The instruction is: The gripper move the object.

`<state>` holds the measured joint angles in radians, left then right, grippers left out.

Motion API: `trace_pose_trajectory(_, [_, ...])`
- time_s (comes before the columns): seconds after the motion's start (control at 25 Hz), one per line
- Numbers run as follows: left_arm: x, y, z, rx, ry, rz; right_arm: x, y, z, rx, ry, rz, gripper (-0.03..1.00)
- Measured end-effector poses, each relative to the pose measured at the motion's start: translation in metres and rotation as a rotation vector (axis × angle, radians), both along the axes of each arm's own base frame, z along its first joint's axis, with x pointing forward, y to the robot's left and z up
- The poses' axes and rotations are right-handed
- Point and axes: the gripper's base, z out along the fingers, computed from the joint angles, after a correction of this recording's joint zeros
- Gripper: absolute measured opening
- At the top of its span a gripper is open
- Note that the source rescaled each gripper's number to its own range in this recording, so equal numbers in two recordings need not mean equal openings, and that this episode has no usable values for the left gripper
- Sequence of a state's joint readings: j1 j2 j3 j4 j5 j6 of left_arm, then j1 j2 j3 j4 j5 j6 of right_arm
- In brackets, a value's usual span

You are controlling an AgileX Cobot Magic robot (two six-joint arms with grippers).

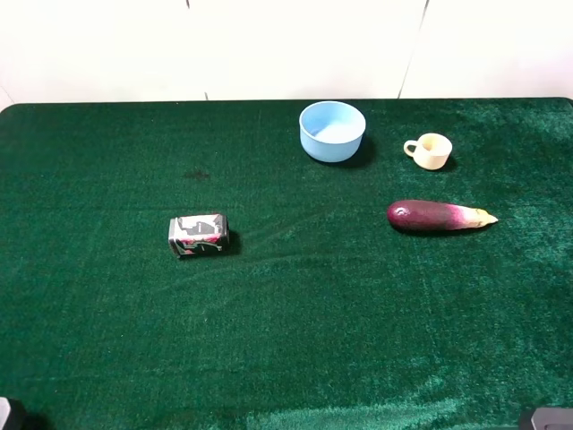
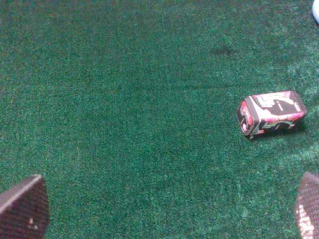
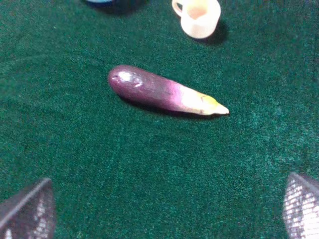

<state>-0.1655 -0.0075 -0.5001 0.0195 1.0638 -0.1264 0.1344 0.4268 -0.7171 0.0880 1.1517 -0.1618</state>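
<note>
The small cream mug [image 1: 431, 150] stands upright on the green cloth at the back right, its handle pointing left. It also shows in the right wrist view [image 3: 199, 17], far ahead of my right gripper [image 3: 164, 209]. That gripper is open and empty, and only its two dark fingertips [image 3: 27, 209] show, wide apart. My left gripper [image 2: 167, 209] is also open and empty, hovering over bare cloth on the left side. In the exterior view only dark bits of the arms show at the bottom corners.
A purple eggplant [image 1: 439, 216] lies between the right gripper and the mug, also in the right wrist view [image 3: 164, 92]. A light blue bowl [image 1: 332, 131] stands left of the mug. A small printed box [image 1: 199, 235] lies at the left, ahead of the left gripper [image 2: 271, 112].
</note>
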Motion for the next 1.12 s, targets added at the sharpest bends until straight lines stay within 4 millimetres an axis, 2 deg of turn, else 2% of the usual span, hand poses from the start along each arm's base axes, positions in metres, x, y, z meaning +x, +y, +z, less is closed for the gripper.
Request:
trace_pose_trajectory(0.24, [0.000,0.000,0.000,0.000,0.000,0.000,-0.031,-0.004,-0.018,0.025,-0.138,-0.002,1.00])
trace_pose_trajectory(0.56, [0.000,0.000,0.000,0.000,0.000,0.000,-0.051,-0.007,-0.040,0.056,-0.331,-0.010,1.00])
trace_pose_trajectory(1.12, [0.000,0.000,0.000,0.000,0.000,0.000,-0.053,-0.008,-0.043,0.064,-0.339,-0.021,1.00])
